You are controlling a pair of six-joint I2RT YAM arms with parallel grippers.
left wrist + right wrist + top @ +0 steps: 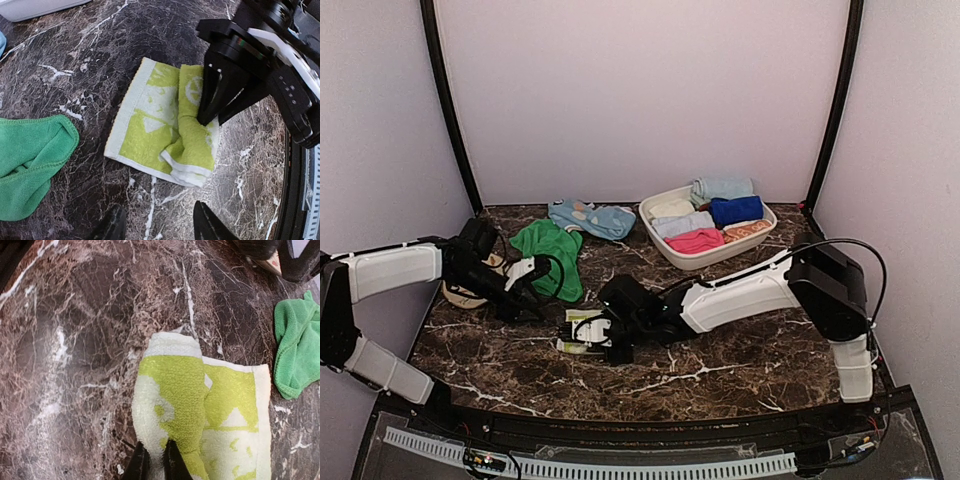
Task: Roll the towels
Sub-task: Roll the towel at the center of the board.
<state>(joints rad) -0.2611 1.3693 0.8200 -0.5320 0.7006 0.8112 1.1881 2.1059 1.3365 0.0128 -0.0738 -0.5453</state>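
Right gripper [155,466]: jaws drawn almost together, pinching a raised fold of the lime towel [175,405] between the fingertips. In the left wrist view the same black fingers [215,95] come down on the fold from above and meet on its crest. The fold is a thick ridge whose long axis runs in line with the right gripper's fingers, away from its wrist; in the top view this is roughly left to right across the table [720,370]. The ridge's far end is rounded and rests on the marble. The rest of the lime towel lies flat beside the ridge, on the side toward the green towel [297,350], its white border outermost.

The lime towel [582,322] sits near the table's front, left of centre. Left gripper [160,227]: jaws apart, holding nothing, hanging over bare marble just short of the lime towel's near edge. The green towel [552,255] lies crumpled behind, apart from the lime one. Further back are a blue cloth [592,217] and a basket [665,250] of folded cloths.
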